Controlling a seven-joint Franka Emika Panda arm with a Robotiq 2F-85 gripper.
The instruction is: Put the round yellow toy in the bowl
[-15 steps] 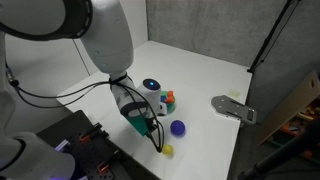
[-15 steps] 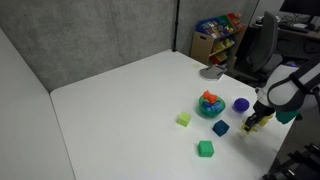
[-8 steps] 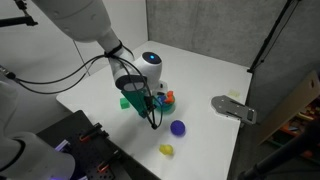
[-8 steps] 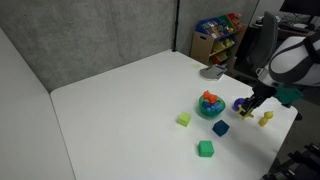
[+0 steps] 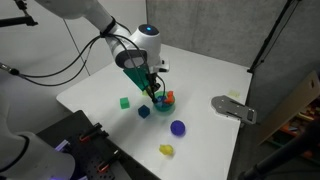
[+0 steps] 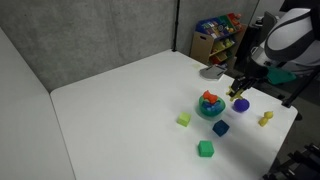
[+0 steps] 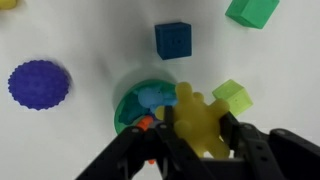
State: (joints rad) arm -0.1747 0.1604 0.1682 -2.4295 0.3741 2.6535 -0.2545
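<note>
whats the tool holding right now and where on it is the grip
The round yellow toy, pinched on its two opposite sides between the fingers of the tool, above the teal bowl.

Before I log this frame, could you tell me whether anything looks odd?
Only that the bowl already holds a blue toy and an orange toy, leaving little room for the yellow toy in the gripper.

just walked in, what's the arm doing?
The robot's pincer is shut on the bumpy round yellow toy, holding it in the air well above the small teal bowl, which already has orange and blue pieces inside. The toy is not yet released. A purple ball and blue cube sit on the white table.
</note>
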